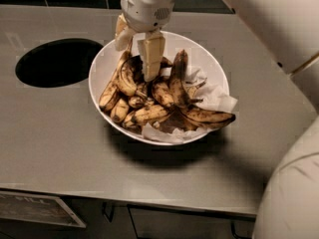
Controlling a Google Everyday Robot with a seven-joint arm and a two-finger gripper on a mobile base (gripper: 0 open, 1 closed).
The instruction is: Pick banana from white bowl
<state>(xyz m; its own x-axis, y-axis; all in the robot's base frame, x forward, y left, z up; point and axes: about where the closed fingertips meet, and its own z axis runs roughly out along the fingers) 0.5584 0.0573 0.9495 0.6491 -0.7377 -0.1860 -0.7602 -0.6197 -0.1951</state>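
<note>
The white bowl (209,63) stands in the middle of the grey counter, full of overripe bananas. The banana (124,78), strongly arched, yellow with brown blotches and a near-black upper end, lies at the bowl's left side. My gripper (134,63) hangs down into the bowl from above. Its fingers are apart and straddle the banana's dark upper end: one finger (151,59) is on the right, the other is at the bowl's back left rim. I see no clear grip on the banana.
A round dark hole (57,61) is cut into the counter left of the bowl. White paper (214,96) lines the bowl's right side. My arm's white casing fills the right edge. The counter's front edge runs along the bottom.
</note>
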